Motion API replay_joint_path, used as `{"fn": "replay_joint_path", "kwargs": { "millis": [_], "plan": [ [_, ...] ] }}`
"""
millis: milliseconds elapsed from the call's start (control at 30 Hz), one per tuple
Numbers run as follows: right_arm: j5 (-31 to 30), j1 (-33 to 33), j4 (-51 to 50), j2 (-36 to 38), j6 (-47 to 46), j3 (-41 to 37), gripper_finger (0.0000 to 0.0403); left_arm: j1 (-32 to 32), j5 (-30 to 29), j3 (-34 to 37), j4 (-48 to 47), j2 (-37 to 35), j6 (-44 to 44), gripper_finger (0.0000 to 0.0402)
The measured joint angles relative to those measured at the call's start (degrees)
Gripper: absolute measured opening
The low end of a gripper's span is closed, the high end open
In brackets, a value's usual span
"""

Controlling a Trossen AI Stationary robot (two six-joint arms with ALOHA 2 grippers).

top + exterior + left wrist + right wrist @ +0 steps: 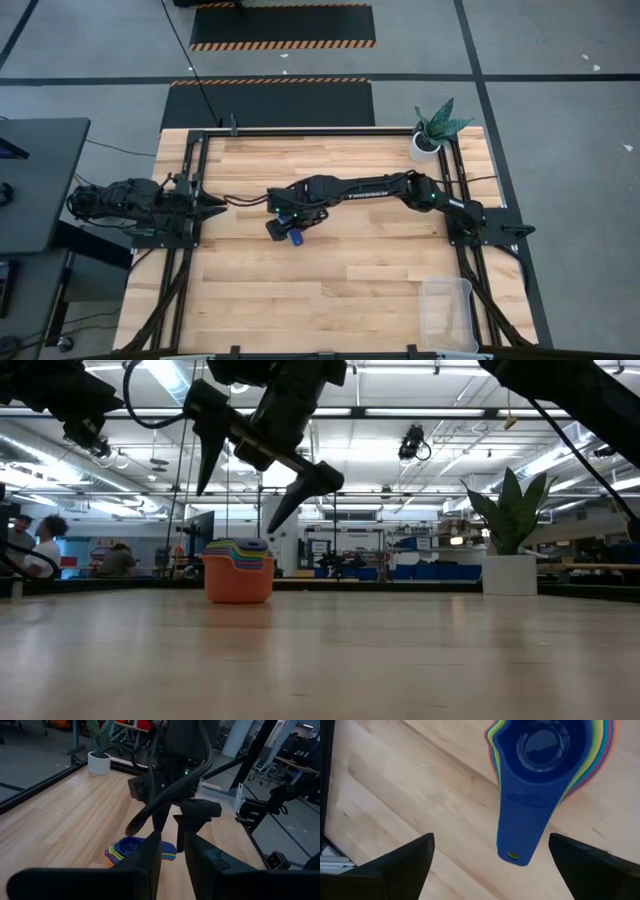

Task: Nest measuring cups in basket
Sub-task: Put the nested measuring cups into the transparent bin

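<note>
The right tool [490, 865] hangs just above the nested stack of measuring cups [547, 760], its two dark fingers spread wide to either side of the stack's handles and gripping nothing. In the low view that tool [255, 480] is clear of the cups [238, 570], with air between fingertips and rims. The stack sits on the wooden surface [340, 270] near its middle, an orange cup outermost at the bottom, then bands of red, yellow, green and light blue, with a dark blue cup on top. The flat handles lie fanned over one another, the dark blue one longest, and its long axis runs from the bowls toward the near edge of the surface. The left tool [210, 207] waits at the left edge of the surface, its fingers only slightly parted and empty. The clear basket [447, 312] stands at the near right corner, well apart from the cups, and a potted plant [432, 130] occupies the far right corner.
</note>
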State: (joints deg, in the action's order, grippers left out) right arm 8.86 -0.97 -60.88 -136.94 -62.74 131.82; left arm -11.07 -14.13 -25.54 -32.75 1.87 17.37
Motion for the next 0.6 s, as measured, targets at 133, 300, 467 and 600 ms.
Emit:
{"fn": "replay_joint_path", "kwargs": {
  "millis": [133, 300, 467, 600],
  "plan": [
    [2.1, 0.1, 0.9, -2.1, -0.1, 0.1, 0.04, 0.0, 0.0, 0.0, 0.0, 0.0, 0.0, 0.0091],
    [7.0, 0.1, 1.6, -4.6, -1.6, -0.1, 0.04, 0.0, 0.0, 0.0, -0.1, 0.0, 0.0, 0.0091],
    [4.2, 0.4, 1.7, -4.6, -2.2, -0.1, 0.04, 0.0, 0.0, 0.0, 0.0, 0.0, 0.0, 0.0091],
    [5.1, 0.7, 2.2, -4.6, -3.1, -0.1, 0.04, 0.0, 0.0, 0.0, 0.0, 0.0, 0.0, 0.0091]
  ]
}}
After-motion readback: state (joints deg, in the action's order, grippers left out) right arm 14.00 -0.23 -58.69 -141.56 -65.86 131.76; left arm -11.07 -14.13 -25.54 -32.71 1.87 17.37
